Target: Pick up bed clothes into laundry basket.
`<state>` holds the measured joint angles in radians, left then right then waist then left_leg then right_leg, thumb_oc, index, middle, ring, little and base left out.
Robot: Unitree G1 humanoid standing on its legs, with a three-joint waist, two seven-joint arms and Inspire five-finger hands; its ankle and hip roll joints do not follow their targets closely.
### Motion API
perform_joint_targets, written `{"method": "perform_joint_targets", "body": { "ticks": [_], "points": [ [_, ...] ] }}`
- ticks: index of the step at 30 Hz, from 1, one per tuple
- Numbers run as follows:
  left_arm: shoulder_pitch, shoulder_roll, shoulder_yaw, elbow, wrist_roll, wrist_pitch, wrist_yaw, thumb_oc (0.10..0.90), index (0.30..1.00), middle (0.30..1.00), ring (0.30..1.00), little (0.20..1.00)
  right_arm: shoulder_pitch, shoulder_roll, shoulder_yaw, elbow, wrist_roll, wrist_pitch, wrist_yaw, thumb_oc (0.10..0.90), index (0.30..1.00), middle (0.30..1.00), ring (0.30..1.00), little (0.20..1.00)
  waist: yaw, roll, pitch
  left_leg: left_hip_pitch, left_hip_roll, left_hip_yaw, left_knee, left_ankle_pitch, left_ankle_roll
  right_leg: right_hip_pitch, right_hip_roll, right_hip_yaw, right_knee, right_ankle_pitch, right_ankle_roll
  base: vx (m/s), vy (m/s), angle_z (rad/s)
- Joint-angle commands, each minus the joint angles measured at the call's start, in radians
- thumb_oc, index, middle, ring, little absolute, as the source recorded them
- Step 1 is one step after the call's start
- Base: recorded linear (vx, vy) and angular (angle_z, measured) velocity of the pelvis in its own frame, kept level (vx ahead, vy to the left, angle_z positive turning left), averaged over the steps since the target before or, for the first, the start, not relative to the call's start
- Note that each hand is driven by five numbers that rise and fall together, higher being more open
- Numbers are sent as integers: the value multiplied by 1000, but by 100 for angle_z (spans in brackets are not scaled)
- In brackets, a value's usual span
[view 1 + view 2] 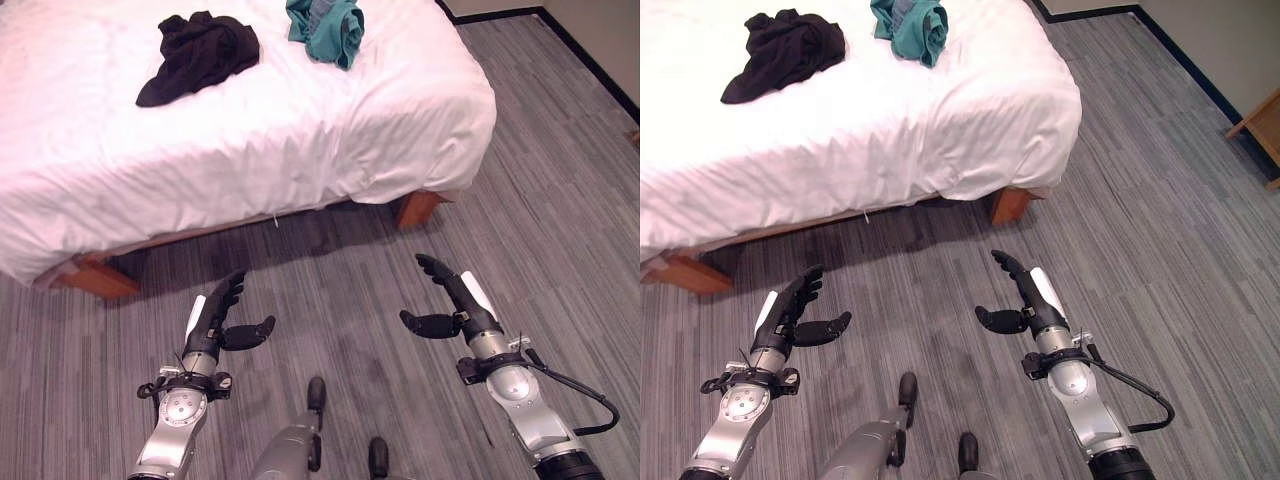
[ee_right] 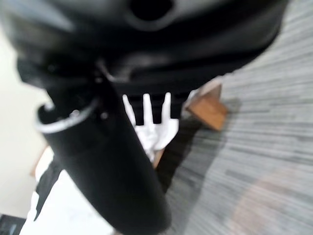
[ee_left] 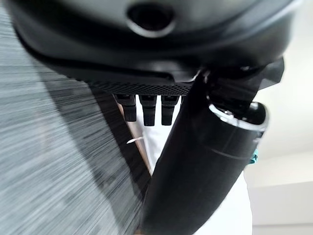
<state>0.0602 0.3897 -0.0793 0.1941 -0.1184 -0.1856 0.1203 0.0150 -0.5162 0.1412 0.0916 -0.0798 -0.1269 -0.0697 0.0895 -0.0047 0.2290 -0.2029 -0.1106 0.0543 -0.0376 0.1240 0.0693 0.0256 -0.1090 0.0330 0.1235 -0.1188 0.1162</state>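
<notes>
Bed (image 1: 300,130) with white sheet occupying the 9-to-1 o'clock sector of the head views, wooden legs visible at its near corners. Black garment (image 1: 197,55) crumpled on the sheet at about 11 o'clock, spread flat with one trailing end toward the near edge. Teal garment (image 1: 327,27) bunched at 12 o'clock near the bed's far right side — well apart from the black one, not touching it. Both garments untouched on the bed, clear of either hand.

Grey striped carpet (image 1: 540,160) across the remaining floor, from 1 o'clock round to 8 o'clock. Dark skirting along the wall at 1 o'clock. Piece of wooden furniture (image 1: 1265,125) at the 3 o'clock edge of the right eye view, partly cut off.

Left hand (image 1: 218,318) at 7 o'clock, over carpet short of the bed — fingers straight and extended toward the bed, thumb out to the side, nothing held. Right hand (image 1: 450,300) at 5 o'clock, likewise over carpet: fingers extended, thumb splayed inward, empty. Hands well apart from each other and from the bed edge.

Wrist views: fingers straight, bed corner and white sheet beyond them.
</notes>
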Motion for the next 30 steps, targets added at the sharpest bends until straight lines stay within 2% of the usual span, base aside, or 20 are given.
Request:
{"method": "perform_joint_targets", "body": {
  "ticks": [1,2,4,6,7,9,10,11,14,17,19,20,21,22,23,24,26,27,28,30],
  "points": [
    [-49,63,42,-47,21,-70,3,800,900,900,900,900,-80,30,-35,-56,-28,-68,-18,800,900,900,900,900,-13,-45,-86,90,70,-28,-38,-54,-45,-66,19,-43,212,148,88,215,72,7],
    [-58,77,39,-47,23,-66,5,800,900,900,900,900,-86,55,-31,-50,-33,-65,-23,800,900,900,900,900,-32,-23,-75,135,101,-40,-50,-70,-38,-146,3,-56,335,201,92,262,52,20],
    [-60,84,45,-49,20,-65,6,800,900,900,900,900,-86,67,-28,-50,-34,-63,-27,800,900,900,900,900,-37,-18,-71,157,115,-45,-50,-84,-38,-195,-23,-78,384,207,79,233,14,24],
    [-55,91,57,-54,13,-69,4,800,900,900,900,900,-81,81,-28,-59,-33,-60,-23,800,900,900,900,900,-45,-17,-71,192,132,-42,-50,-117,-50,-227,-84,-146,293,191,54,304,-62,17],
    [-50,93,59,-53,10,-73,2,800,900,900,900,900,-79,83,-27,-65,-31,-60,-20,800,900,900,900,900,-55,-18,-73,208,136,-44,-50,-132,-55,-236,-89,-168,234,179,46,556,-132,17],
    [-42,95,68,-48,5,-80,-4,800,900,900,900,900,-66,83,-29,-70,-27,-61,-16,800,900,900,900,900,-92,-35,-82,282,139,-67,-50,-192,-72,-257,-38,-173,-30,187,37,548,-135,6],
    [-41,95,69,-48,5,-80,-4,800,900,900,900,900,-65,82,-29,-70,-27,-61,-16,800,900,900,900,900,-93,-32,-80,285,141,-68,-50,-194,-73,-250,-36,-176,-36,189,37,526,-131,12],
    [-51,94,78,-37,8,-82,-1,800,900,900,900,900,-63,85,-30,-63,-28,-59,-20,800,900,900,900,900,-119,-40,-85,330,150,-89,-50,-232,-91,-307,-21,-164,-172,238,56,470,-133,27],
    [-53,89,92,-22,24,-85,14,800,900,900,900,900,-59,85,-30,-63,-60,-51,-28,800,900,900,900,900,-147,-18,-92,387,214,-108,-50,-281,-123,-392,-24,-157,-207,267,84,487,-193,55],
    [-20,88,99,-15,21,-87,5,800,900,900,900,900,-17,69,-75,-95,-116,-46,-50,800,900,900,900,900,-166,-34,-126,429,268,-130,-50,-309,-156,-343,-37,-130,-200,300,71,422,-286,59],
    [1,79,110,-13,19,-88,6,800,900,900,900,900,-3,64,-98,-109,-133,-44,-60,800,900,900,900,900,-172,-26,-133,438,300,-132,-50,-288,-174,-324,-29,-125,-193,299,67,278,-233,65],
    [24,70,128,-27,-7,-87,9,800,900,900,900,900,-5,23,-161,-143,-205,-37,-125,800,900,900,900,900,-162,-3,-131,378,345,-135,58,-141,-206,-265,5,-133,-196,287,36,225,-235,50],
    [27,66,132,-29,-20,-88,13,800,900,900,900,900,-5,6,-195,-162,-230,-34,-160,800,900,900,900,900,-155,3,-125,319,357,-146,152,-90,-210,-228,20,-129,-200,256,24,201,-239,47],
    [25,65,131,-29,-21,-88,13,800,900,900,900,900,-5,6,-197,-163,-231,-34,-160,800,900,900,900,900,-158,0,-125,311,353,-152,155,-84,-211,-231,15,-132,-202,262,22,202,-137,23],
    [29,61,137,-27,-37,-96,23,800,900,900,900,900,-24,-35,-244,-173,-279,-18,-214,800,900,900,900,900,-151,-8,-122,264,362,-143,226,-43,-199,-196,19,-141,-205,234,8,271,-228,44],
    [29,54,135,-26,-45,-97,45,800,900,900,900,900,-63,-72,-296,-192,-337,12,-288,800,900,900,900,900,-143,-49,-111,166,321,-120,275,-59,-170,-155,-3,-138,-211,221,-12,297,-203,60],
    [23,42,129,-22,-60,-95,59,800,900,900,900,900,-84,-81,-322,-212,-353,34,-324,800,900,900,900,900,-127,-60,-103,137,288,-100,265,-109,-158,-132,-14,-127,-211,204,-4,282,-55,30],
    [46,23,122,-20,-75,-95,70,800,900,900,900,900,-120,-119,-380,-239,-383,54,-379,800,900,900,900,900,-111,-59,-107,117,258,-90,181,-136,-162,-105,-27,-121,-211,188,4,292,13,-25],
    [45,20,120,-21,-75,-94,70,800,900,900,900,900,-118,-122,-382,-241,-384,56,-379,800,900,900,900,900,-109,-57,-106,123,257,-89,171,-133,-162,-103,-29,-121,-211,185,5,291,89,-47],
    [72,5,115,-13,-66,-98,77,800,900,900,900,900,-146,-191,-446,-258,-428,77,-422,800,900,900,900,900,-102,-30,-117,137,248,-88,38,-109,-173,-70,-16,-118,-208,159,7,168,69,-44]
  ]
}}
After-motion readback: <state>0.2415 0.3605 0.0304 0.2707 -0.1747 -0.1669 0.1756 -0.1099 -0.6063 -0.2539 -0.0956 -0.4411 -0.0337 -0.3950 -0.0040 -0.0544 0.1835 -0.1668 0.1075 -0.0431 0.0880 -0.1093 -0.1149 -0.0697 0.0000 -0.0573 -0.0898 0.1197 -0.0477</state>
